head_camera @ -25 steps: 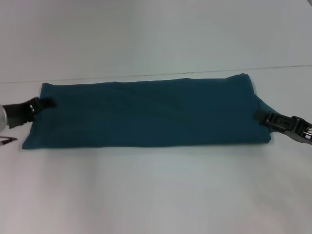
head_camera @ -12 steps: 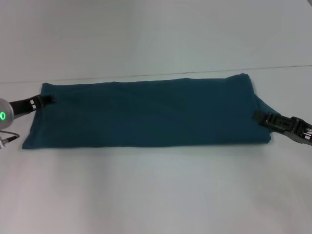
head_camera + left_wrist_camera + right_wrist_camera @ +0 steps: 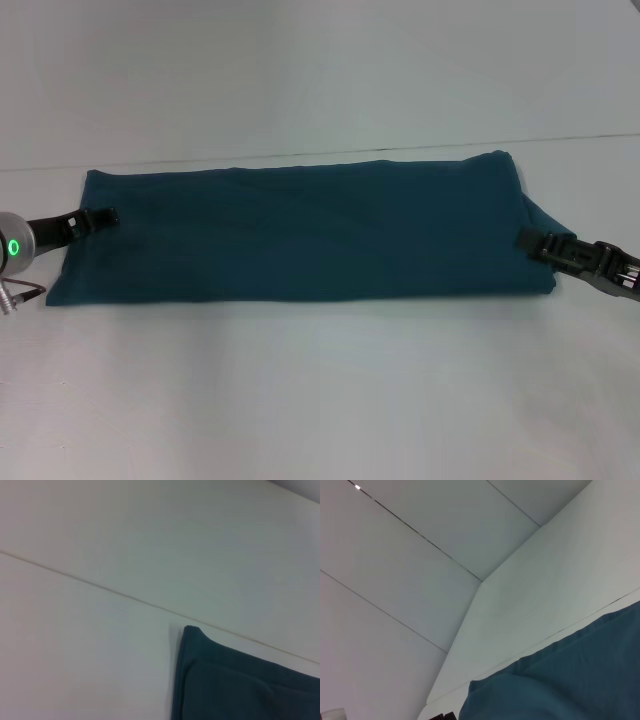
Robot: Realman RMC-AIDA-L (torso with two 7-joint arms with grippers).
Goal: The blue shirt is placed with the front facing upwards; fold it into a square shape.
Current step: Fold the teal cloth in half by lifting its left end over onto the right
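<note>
Blue shirt [image 3: 300, 232] lies folded into a long flat band across the middle of the white table [image 3: 320, 400] — plain side up, no lettering showing. Left gripper [image 3: 100, 216] sits at the band's left end, right gripper [image 3: 526, 238] at its right end; whether either pinches cloth I cannot tell. Pale wall behind — nothing obstructing.
</note>
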